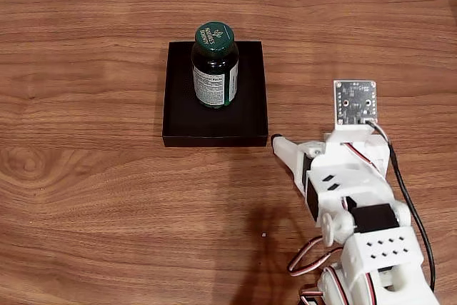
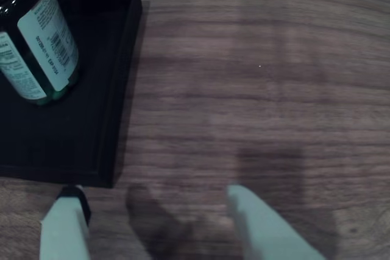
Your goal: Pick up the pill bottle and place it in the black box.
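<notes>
- The pill bottle (image 1: 215, 66) stands upright inside the black box (image 1: 178, 123), towards the far half of it in the fixed view, cap up and label facing the camera. Judged from this, the placing looks done; what remains is mostly a matter of not undoing it.
- The bottle is tall for its footprint, so a sideways knock to the cap or shoulder would likely tip it, and the box's low walls would do little to keep it from rolling out.
- In the wrist view the black box (image 2: 125, 77) has a thin wall with its near corner just beside the left fingertip (image 2: 72, 202). A swing towards that corner could catch the wall and drag the light tray, bottle included.
- The end effector (image 2: 158, 202) is about half open with nothing between its fingers, hovering over the bare wooden surface (image 1: 86, 191) off the box's near right corner in the fixed view.
- The arm's cable (image 1: 407, 191) loops loosely along its right side; a fast retreat could snag it, though it lies well apart from the box.
</notes>
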`<move>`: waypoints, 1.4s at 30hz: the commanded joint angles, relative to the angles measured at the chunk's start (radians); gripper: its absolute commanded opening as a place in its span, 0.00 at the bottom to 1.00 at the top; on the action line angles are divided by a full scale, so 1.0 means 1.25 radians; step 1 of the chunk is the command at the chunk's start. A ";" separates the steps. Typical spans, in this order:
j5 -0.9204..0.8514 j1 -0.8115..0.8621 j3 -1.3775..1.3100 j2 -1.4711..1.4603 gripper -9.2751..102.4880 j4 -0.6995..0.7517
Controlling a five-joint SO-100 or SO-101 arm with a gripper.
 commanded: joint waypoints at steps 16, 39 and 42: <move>-0.129 0.079 -0.012 0.223 0.14 0.463; -0.160 0.070 -0.012 0.438 0.08 0.930; -0.115 0.067 -0.012 0.443 0.08 0.967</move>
